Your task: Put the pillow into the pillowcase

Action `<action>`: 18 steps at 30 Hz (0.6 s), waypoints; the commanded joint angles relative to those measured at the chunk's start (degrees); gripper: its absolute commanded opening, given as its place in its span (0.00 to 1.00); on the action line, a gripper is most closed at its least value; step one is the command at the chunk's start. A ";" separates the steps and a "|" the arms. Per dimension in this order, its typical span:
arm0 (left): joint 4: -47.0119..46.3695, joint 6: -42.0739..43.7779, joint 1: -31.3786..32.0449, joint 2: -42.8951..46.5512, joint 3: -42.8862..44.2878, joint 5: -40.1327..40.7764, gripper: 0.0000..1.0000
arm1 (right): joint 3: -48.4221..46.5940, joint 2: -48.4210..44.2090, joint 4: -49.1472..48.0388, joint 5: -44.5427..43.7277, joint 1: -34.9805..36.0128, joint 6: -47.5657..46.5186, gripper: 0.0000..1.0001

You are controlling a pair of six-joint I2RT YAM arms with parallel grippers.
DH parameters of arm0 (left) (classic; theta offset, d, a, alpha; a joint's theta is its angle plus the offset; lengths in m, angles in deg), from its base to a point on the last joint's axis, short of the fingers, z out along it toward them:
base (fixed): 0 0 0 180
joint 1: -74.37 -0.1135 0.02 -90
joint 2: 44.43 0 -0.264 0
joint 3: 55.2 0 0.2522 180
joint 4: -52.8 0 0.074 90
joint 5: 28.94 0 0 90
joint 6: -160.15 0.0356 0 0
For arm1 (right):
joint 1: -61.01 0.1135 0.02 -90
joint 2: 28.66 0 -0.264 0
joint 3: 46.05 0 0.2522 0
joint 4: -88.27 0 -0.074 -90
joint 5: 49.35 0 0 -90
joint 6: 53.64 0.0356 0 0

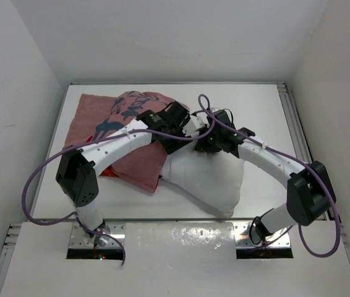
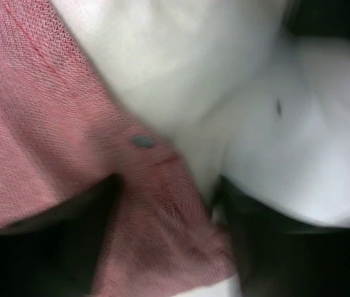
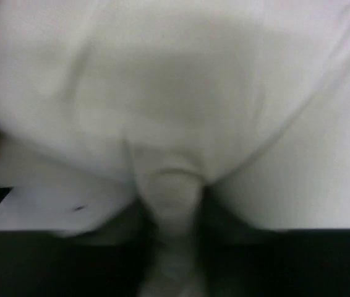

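Left tool [image 2: 169, 247]: dark fingers [image 2: 51, 247] stand fairly wide, with a bunched strip of the red-orange printed fabric pillowcase [image 2: 45, 117] filling the gap between them and touching both; still closing on the cloth's edge, not yet gripping it. Pink weave spreads away to this tool's left, and a small grey fleck shows just ahead of the fingers. Large plain white soft rectangular pillow [image 2: 298, 148] lies ahead and to this tool's right, touching the pillowcase. Right tool [image 3: 175, 216]: mostly closed, pinching a raised fold of the pillow between its fingers, with white cloth puckering toward the pinch. Top view: both tools close together, side by side. Most of the pillowcase lies flat on the white tabletop [image 1: 261, 111] beyond and left of the left tool. The pillow's bulk sits under and nearer than the right tool.
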 commanded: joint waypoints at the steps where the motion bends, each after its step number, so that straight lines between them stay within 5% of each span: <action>1: -2.40 -1.47 -0.35 2.27 -2.65 3.39 0.54 | 3.91 0.38 -4.12 3.34 0.95 6.05 0.19; 2: -2.41 -1.74 -0.79 2.45 -3.18 3.04 0.41 | 4.27 0.03 -4.39 2.82 0.77 6.85 0.03; 4: -0.84 -1.92 -1.32 2.80 -2.14 0.85 0.10 | 5.41 -0.94 -5.88 3.77 0.51 7.03 0.00; 12: 15.16 11.25 -0.79 2.27 27.63 -27.17 0.07 | 9.54 -12.88 -27.93 12.39 2.00 8.52 0.00; 18: 16.76 13.47 0.26 -1.41 35.66 -38.00 0.00 | 7.44 -19.84 -37.79 3.18 3.93 9.93 0.00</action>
